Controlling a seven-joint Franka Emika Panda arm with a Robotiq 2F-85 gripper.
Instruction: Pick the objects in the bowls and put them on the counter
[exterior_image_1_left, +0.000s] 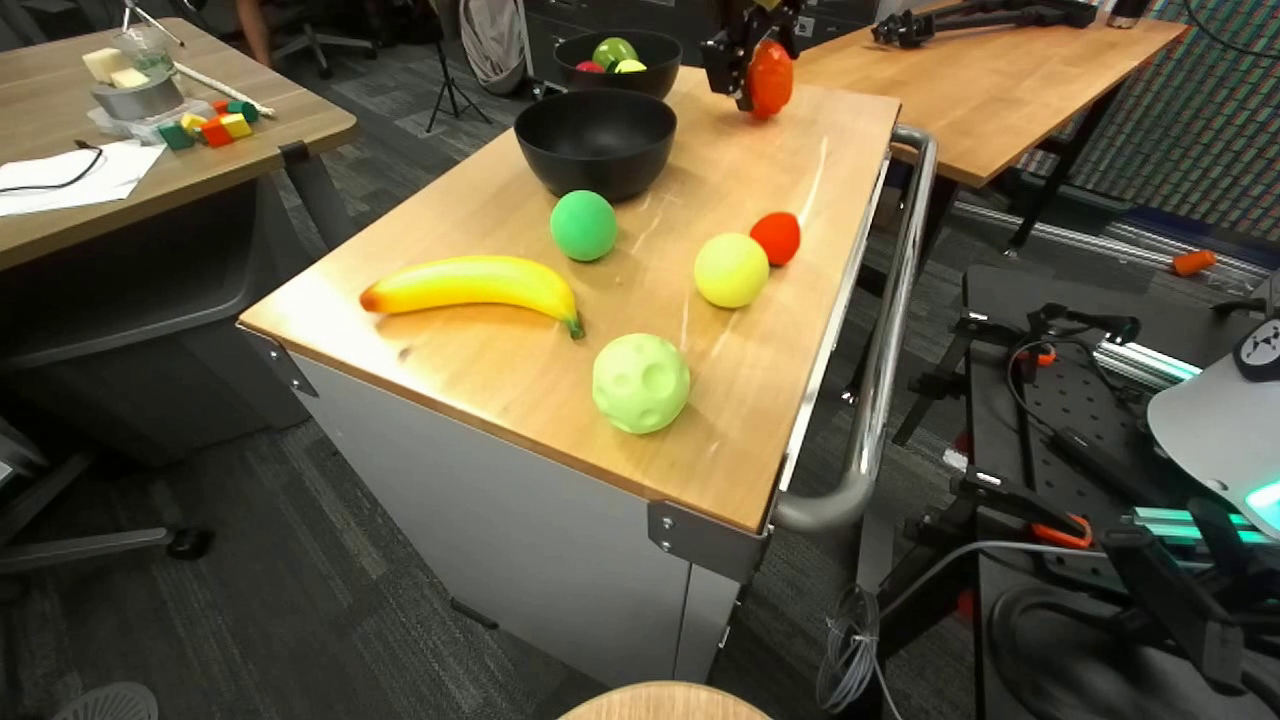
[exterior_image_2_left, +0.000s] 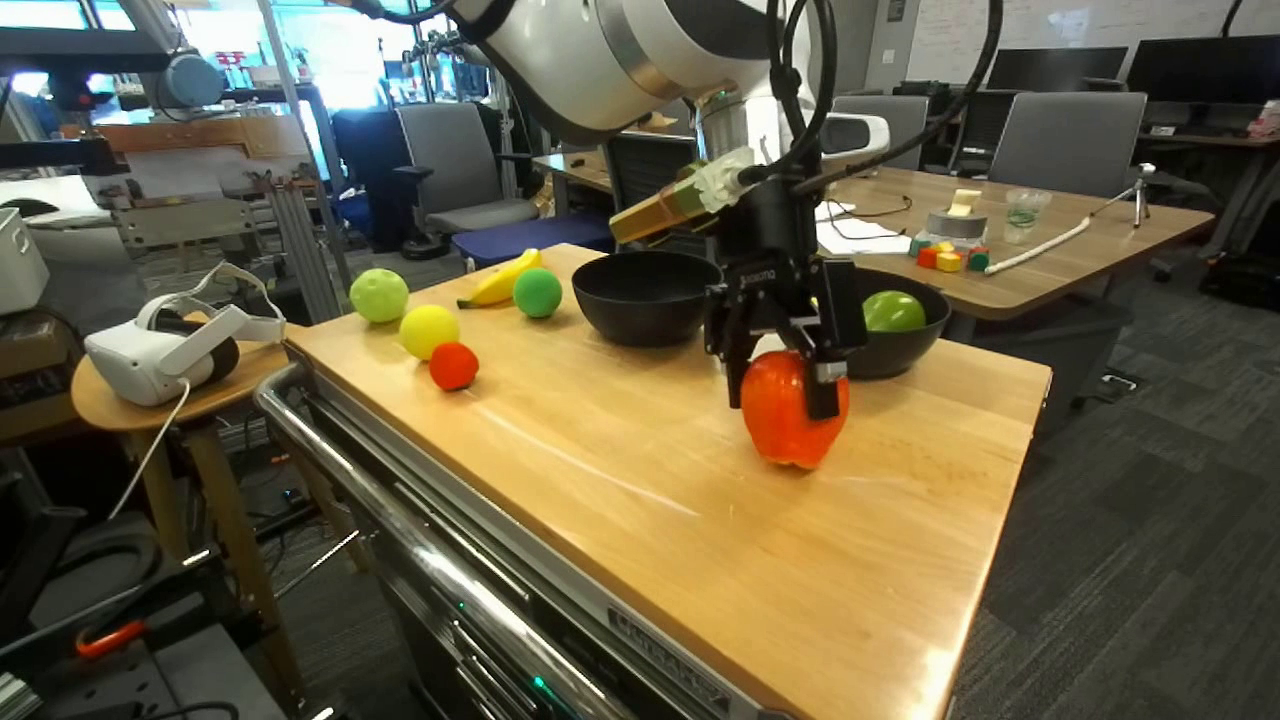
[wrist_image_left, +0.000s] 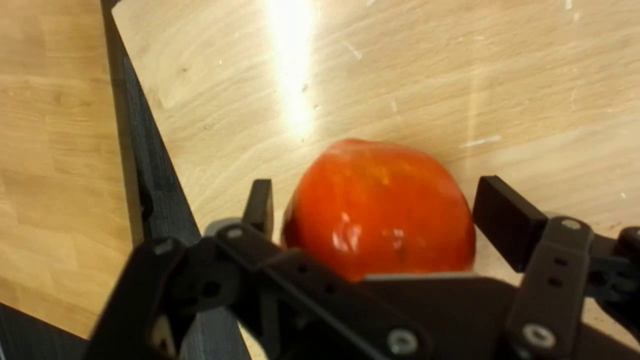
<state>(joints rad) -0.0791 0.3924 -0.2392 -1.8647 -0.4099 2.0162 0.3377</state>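
An orange-red fruit (exterior_image_2_left: 790, 445) appears to rest on the counter (exterior_image_2_left: 640, 470). My gripper (wrist_image_left: 377, 210) stands open around it; in the wrist view a gap shows on one side, while the finger (wrist_image_left: 505, 220) on the opposite side is close to it, contact unclear. Within the farther black bowl (exterior_image_1_left: 662, 75) are a green fruit (exterior_image_1_left: 612, 50), a red one (exterior_image_1_left: 590, 67) and a yellow-green one (exterior_image_1_left: 630, 66). Only dark inner wall shows in the nearer bowl (exterior_image_1_left: 595, 165). The banana (exterior_image_1_left: 470, 283), bright green ball (exterior_image_1_left: 584, 226), yellow ball (exterior_image_1_left: 731, 270), red ball (exterior_image_1_left: 778, 238) and dimpled pale green ball (exterior_image_1_left: 641, 384) lie on the counter.
A metal rail handle (exterior_image_1_left: 890, 330) runs along one side of the counter. Past the counter's end stands another wooden desk (exterior_image_1_left: 960, 90). A round stool (exterior_image_2_left: 110, 400) bearing a white headset (exterior_image_2_left: 175, 340) is by the counter's far corner in an exterior view.
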